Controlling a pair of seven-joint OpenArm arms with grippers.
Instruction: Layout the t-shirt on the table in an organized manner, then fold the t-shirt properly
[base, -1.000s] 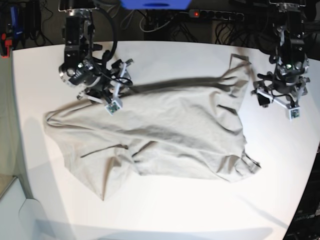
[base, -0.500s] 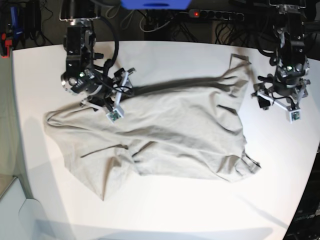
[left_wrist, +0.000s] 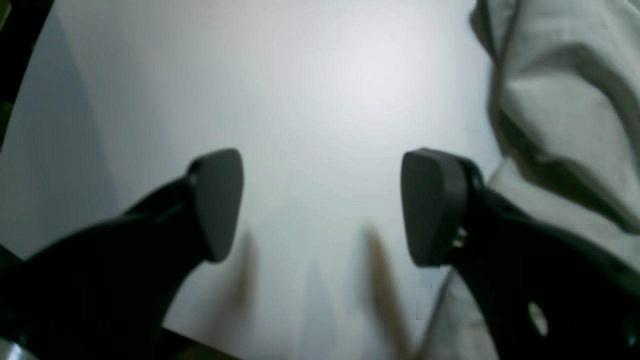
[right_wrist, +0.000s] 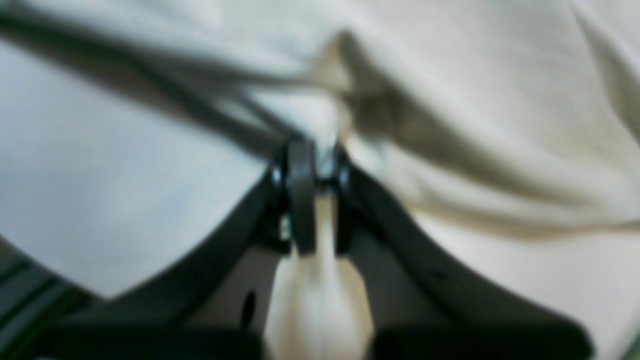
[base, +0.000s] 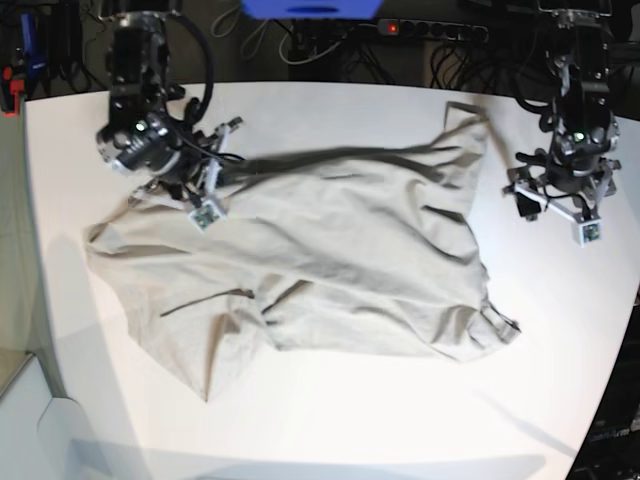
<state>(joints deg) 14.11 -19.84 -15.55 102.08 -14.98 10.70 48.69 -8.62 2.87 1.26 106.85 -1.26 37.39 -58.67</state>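
The shirt (base: 320, 270) lies spread but rumpled across the middle of the table (base: 330, 430), its far edge drawn into a taut dark ridge running toward the right gripper (right_wrist: 314, 200). That gripper has its fingers pressed together on a fold of the shirt's edge, the cloth bunching through between them. The left gripper (left_wrist: 320, 205) hangs over bare table just beside the shirt's other side, fingers spread wide and holding nothing.
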